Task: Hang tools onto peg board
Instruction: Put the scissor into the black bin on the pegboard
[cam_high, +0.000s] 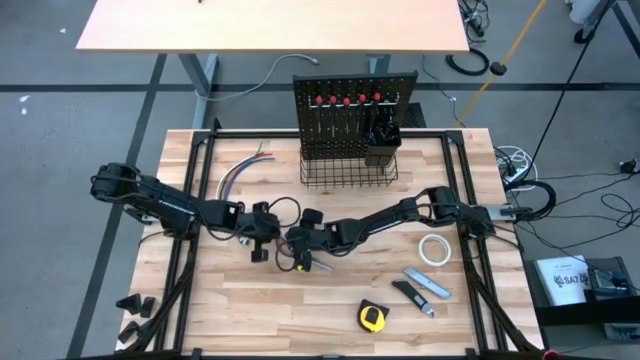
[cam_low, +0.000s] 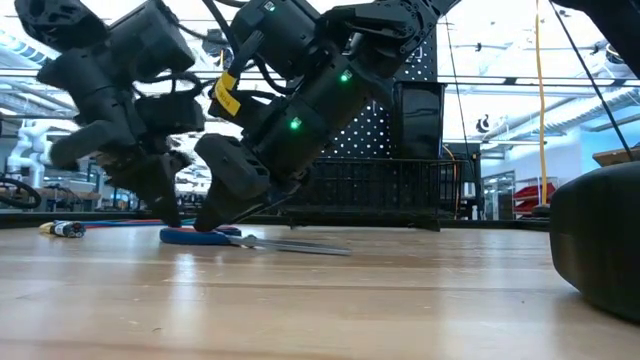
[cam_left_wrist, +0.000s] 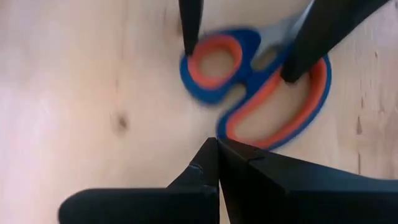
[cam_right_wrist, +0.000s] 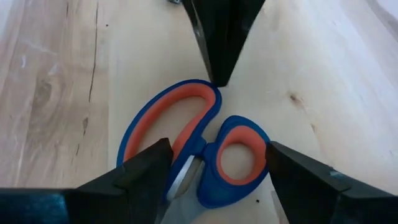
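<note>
**Scissors pickup: right gripper straddling the handles, not clamped yet**

Blue-and-orange-handled steel scissors (cam_right_wrist: 200, 148) lie flat on the light wooden tabletop (cam_high: 300, 320), well in front of the upright black perforated peg board (cam_high: 352, 118), off toward its left end.

Right gripper (cam_right_wrist: 214, 168) is down at the scissors, fingers spread wide, one either side of the handle loops; nothing grasped. Left gripper (cam_left_wrist: 217, 144) is clenched shut and empty, its tip just beside the large loop, opposite the right one.

My read for a clean grab: close across the neck between the loops, not on one ring, or the scissors will swing. Pull the left tip clear first. Lift level so a loop can go over a hook.

Legible writing: none on the scissors. A white sheet (cam_high: 567, 278) beside the table has printing, only partly readable, beginning "SA".
</note>
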